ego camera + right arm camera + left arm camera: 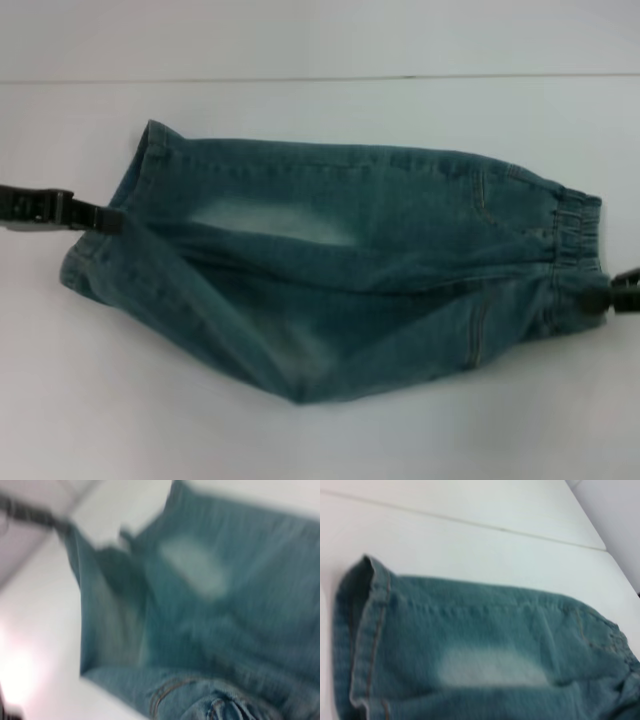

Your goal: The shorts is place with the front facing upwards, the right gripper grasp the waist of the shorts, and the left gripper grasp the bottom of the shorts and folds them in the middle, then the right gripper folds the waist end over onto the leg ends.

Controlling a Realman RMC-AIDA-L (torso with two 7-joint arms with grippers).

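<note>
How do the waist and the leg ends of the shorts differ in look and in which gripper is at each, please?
The waist is puckered and gathered; the leg ends are flat, stitched hems. The waist lies on the robot's right, at the right gripper; the leg ends lie on its left, at the left gripper. Both are the same blue-green denim of the shorts, stretched between the two grippers over the white table.

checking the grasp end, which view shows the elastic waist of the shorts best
The head view: the whole gathered waist shows at the shorts' right end, beside the right end effector. The left wrist view catches only its edge; the right wrist view shows a blurred bit.
</note>
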